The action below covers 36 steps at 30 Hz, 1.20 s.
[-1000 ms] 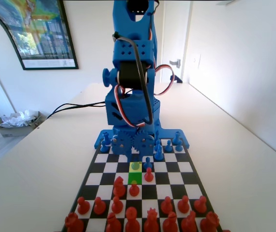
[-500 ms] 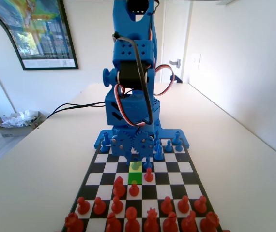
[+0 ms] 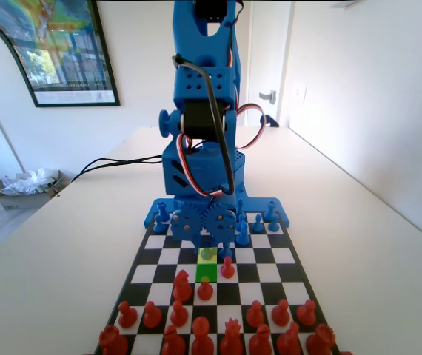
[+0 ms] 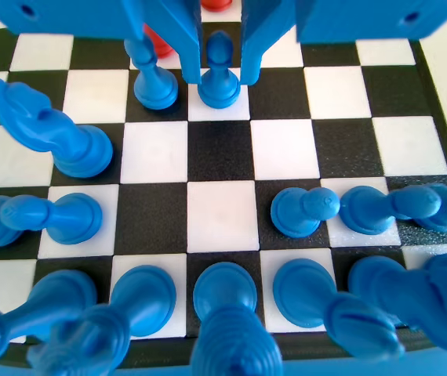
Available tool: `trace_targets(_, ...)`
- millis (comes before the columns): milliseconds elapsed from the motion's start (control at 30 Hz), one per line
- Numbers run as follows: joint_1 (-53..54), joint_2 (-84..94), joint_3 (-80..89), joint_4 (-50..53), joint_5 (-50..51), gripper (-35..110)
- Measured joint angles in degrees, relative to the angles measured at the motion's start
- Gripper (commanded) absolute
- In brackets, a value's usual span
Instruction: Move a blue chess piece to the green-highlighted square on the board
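1. Gripper [image 4: 220,55] at the wrist view's top centre hangs with its jaws parted on either side of the blue chess piece [image 4: 219,74]; whether they touch it I cannot tell.
2. That pawn stands upright on a white square of the board [image 4: 219,215].
3. Centre of the fixed view: the green-highlighted square [image 3: 206,271] lies just in front of the paler yellow-green square [image 3: 207,255].

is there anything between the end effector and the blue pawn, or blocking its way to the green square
Nothing visible does. In the wrist view the end effector already straddles the blue pawn, a jaw on each side, with another blue pawn just left of them. In the fixed view the green-highlighted square looks bare, with a red pawn beside it on the right.
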<state>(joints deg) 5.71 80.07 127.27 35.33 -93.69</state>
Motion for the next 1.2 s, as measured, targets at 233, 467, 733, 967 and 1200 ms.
trace_targets(233, -0.79, 0.0, 0.0, 0.0, 0.0, 4)
trace_targets(467, -0.62, 0.0, 0.97, -0.26, -1.32, 1)
trace_targets(733, 0.0, 0.0, -0.79, 4.13, -1.41, 1)
trace_targets(967, -0.09, -2.02, -8.35, 10.37, 0.53, 1)
trace_targets(1200, 1.49, -4.92, -12.13, 10.72, 1.76, 1)
